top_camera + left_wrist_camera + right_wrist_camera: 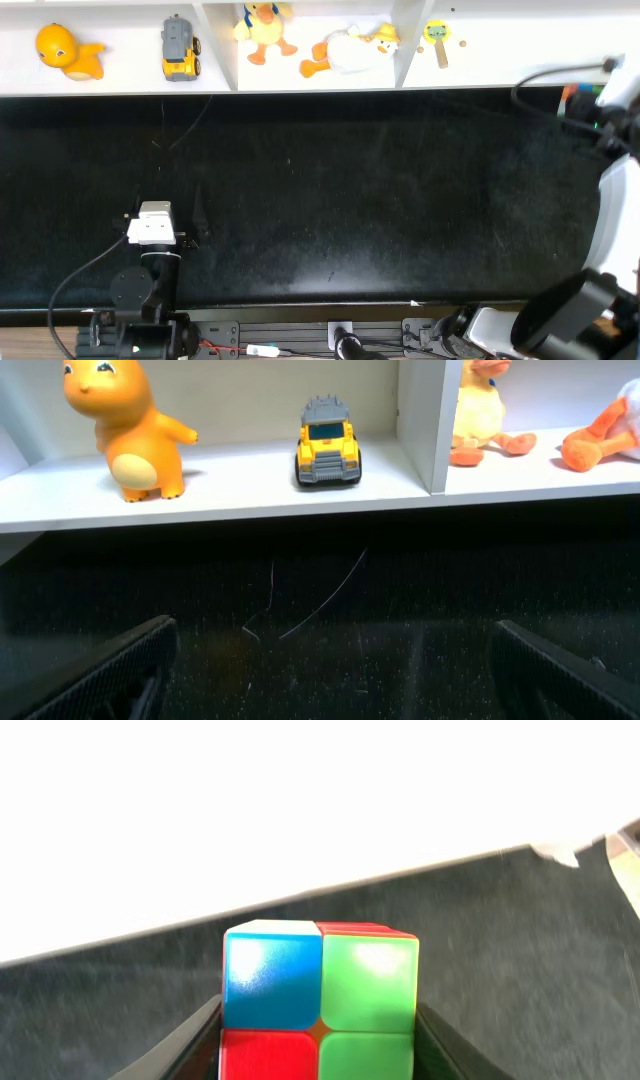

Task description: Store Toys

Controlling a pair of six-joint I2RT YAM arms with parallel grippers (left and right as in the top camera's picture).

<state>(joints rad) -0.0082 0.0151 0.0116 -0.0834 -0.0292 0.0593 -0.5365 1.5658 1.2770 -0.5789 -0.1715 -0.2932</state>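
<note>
A colour-tiled puzzle cube [320,1000] with blue, green and red faces sits between the fingers of my right gripper [318,1050], which is shut on it, held above the black mat near the white shelf. In the top view this gripper [583,103] is at the far right by the shelf's end. My left gripper [330,680] stands open and empty low over the mat at the near left [168,205], facing the shelf. On the shelf [300,82] stand an orange figure [66,50], a yellow truck [180,50], a yellow duck plush [265,28], a white duck plush [350,50] and a small green-and-yellow toy [437,35].
The black mat [350,190] covers the table up to the shelf's front edge. White dividers [415,420] split the shelf into compartments. A black cable [540,85] loops near the right arm. The arms' bases and wiring line the near edge.
</note>
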